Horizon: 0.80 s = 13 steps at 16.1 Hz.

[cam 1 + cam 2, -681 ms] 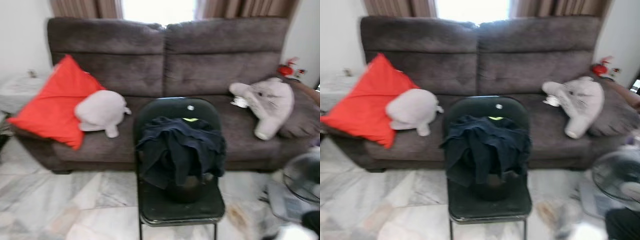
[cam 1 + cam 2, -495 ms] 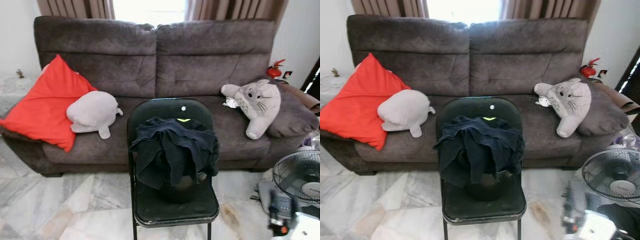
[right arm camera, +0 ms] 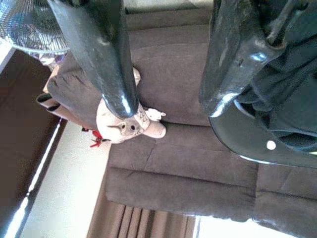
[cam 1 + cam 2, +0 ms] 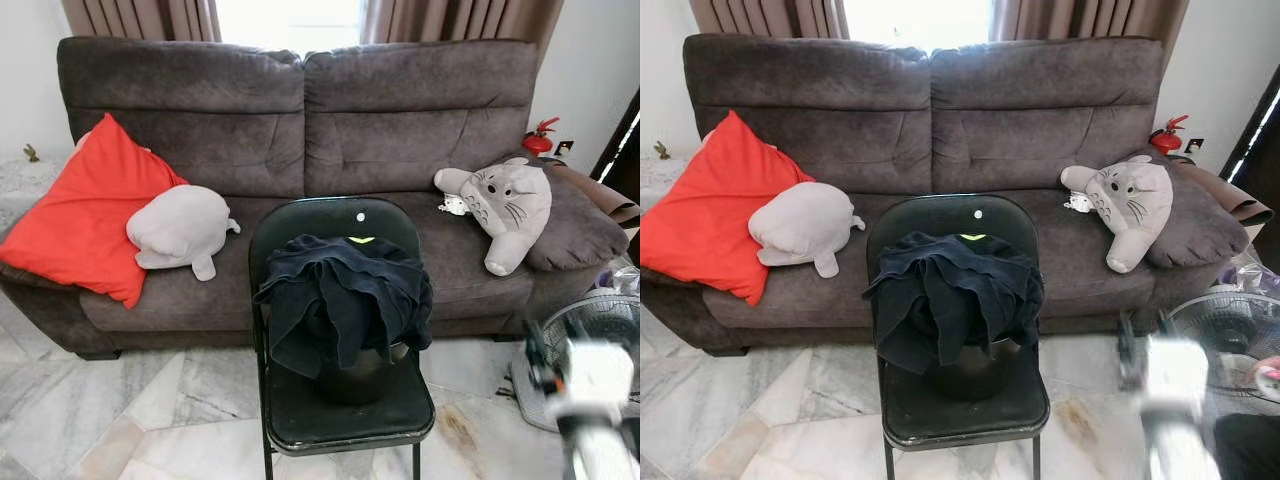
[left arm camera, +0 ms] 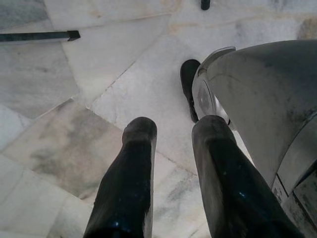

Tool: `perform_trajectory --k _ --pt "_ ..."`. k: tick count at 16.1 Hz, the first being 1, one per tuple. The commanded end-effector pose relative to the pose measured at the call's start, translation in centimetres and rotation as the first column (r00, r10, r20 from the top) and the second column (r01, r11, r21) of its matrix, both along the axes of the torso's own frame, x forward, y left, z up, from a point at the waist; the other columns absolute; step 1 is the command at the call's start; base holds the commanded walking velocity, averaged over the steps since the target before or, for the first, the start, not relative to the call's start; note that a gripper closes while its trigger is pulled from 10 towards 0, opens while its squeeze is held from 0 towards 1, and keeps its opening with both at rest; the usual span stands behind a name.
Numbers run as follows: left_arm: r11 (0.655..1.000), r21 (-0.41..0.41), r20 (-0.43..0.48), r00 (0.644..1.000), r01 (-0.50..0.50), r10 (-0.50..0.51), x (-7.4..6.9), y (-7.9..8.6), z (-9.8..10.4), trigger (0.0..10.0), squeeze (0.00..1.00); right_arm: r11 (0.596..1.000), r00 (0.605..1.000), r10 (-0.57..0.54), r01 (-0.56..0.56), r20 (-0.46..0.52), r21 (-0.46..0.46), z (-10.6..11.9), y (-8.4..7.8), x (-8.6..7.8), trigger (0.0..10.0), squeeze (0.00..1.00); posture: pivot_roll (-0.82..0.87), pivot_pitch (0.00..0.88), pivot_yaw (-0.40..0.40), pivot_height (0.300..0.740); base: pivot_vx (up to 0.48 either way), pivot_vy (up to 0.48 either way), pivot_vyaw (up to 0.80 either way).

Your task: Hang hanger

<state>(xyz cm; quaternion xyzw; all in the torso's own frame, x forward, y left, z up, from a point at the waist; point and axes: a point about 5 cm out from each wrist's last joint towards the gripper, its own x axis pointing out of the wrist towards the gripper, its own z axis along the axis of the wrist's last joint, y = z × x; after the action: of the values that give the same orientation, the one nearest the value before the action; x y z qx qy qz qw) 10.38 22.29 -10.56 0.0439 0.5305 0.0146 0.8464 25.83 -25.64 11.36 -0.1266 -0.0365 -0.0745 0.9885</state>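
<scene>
Hanger is the one thing we cannot pick out plainly. Nothing hanger-shaped lies in the open. If it is here, we judge it is buried in or under the heap of dark clothes [image 4: 345, 295] draped over a dark bucket [image 4: 360, 378] on the black folding chair [image 4: 330, 215]. A small yellow-green mark at the top of the heap is too small for us to read. The chair stands on the marble floor [image 4: 150, 410] just in front of the brown sofa [image 4: 300, 120].

Our right gripper [image 3: 167, 105] has its two black fingers spread wide with nothing between them. Its wrist view looks toward the sofa back, with the chair's rim and the dark cloth close beside one finger. In the head view that arm is a blur low on our right, near the fan [image 4: 1220, 325]. So the heap lies ahead of it and to its left.

Our left gripper [image 5: 175, 126] hangs idle, pointed at the floor, fingers parted and empty.

We judge the right arm the nearer one for any reach. We cannot tell the hanger's long axis, so the approach angle stays unsettled.
</scene>
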Motion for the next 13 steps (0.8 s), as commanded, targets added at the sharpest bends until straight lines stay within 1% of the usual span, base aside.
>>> perform_trajectory --k 1,2,3,4,5,6,7,8,9,11,13 --pt "1.0 0.015 0.005 1.0 0.025 -0.025 0.3 0.2 0.1 10.0 0.0 1.0 0.998 0.009 -0.01 -0.055 -0.025 -0.5 0.1 0.8 10.0 0.0 -0.04 0.0 0.025 0.74 0.0 0.0 0.0" --pt "0.999 0.017 0.01 1.0 0.027 -0.027 0.5 0.2 0.2 10.0 0.0 1.0 0.999 0.025 -0.025 -0.036 0.007 -0.1 0.5 1.8 10.0 0.0 -0.04 0.0 0.026 0.74 0.0 0.0 0.0" --pt "1.0 0.019 0.015 1.0 0.025 -0.025 0.6 0.3 0.2 10.0 0.0 0.997 0.999 0.037 -0.038 0.012 0.071 0.5 1.0 2.4 10.0 0.0 -0.02 0.0 0.025 0.74 0.0 0.0 0.0" --pt "1.0 0.017 0.026 1.0 0.012 -0.012 0.8 0.4 0.3 10.0 0.0 0.971 0.991 0.067 -0.092 0.115 0.221 1.6 2.6 2.3 10.0 0.0 -0.02 0.0 0.027 0.74 0.0 0.0 0.0" --pt "1.0 0.017 0.028 1.0 0.007 -0.007 0.9 0.5 0.4 10.0 0.0 0.964 0.989 0.089 -0.115 0.115 0.242 1.3 3.5 1.7 10.0 0.0 -0.02 0.0 0.03 0.74 0.0 0.0 0.0" --pt "1.0 0.017 0.027 1.0 0.006 -0.006 0.9 0.5 0.4 10.0 0.0 0.964 0.99 0.092 -0.114 0.104 0.241 1.0 3.7 1.4 10.0 0.0 -0.02 0.0 0.03 0.74 0.0 0.0 0.0" --pt "1.0 0.017 0.024 1.0 0.006 -0.006 0.9 0.5 0.4 10.0 0.0 0.966 0.994 0.093 -0.105 0.061 0.238 -0.3 4.0 0.5 10.0 0.0 -0.02 0.0 0.028 0.74 0.0 0.0 0.0" --pt "1.0 0.018 0.023 1.0 0.007 -0.007 1.0 0.5 0.4 10.0 0.0 0.968 0.998 0.063 -0.067 0.026 0.242 -1.4 3.7 -0.6 10.0 0.0 -0.01 0.0 0.025 0.74 0.0 0.0 0.0" --pt "1.0 0.018 0.024 1.0 0.004 -0.005 1.0 0.5 0.4 10.0 0.0 0.97 0.999 0.051 -0.054 0.018 0.238 -1.6 3.5 -1.1 10.0 0.0 -0.01 0.0 0.022 0.74 0.0 0.0 0.8" --pt "1.0 0.02 0.022 1.0 0.003 -0.003 0.9 0.5 0.4 10.0 0.0 0.972 0.999 0.036 -0.037 0.01 0.233 -1.6 3.0 -1.4 10.0 0.0 -0.02 0.0 0.017 0.74 0.0 0.0 0.8" --pt "1.0 0.021 0.02 1.0 0.002 -0.003 0.8 0.5 0.3 10.0 0.0 0.973 1.0 0.021 -0.023 0.013 0.228 -1.3 2.4 -1.1 10.0 0.0 -0.01 0.0 0.011 0.74 0.0 0.0 0.8"
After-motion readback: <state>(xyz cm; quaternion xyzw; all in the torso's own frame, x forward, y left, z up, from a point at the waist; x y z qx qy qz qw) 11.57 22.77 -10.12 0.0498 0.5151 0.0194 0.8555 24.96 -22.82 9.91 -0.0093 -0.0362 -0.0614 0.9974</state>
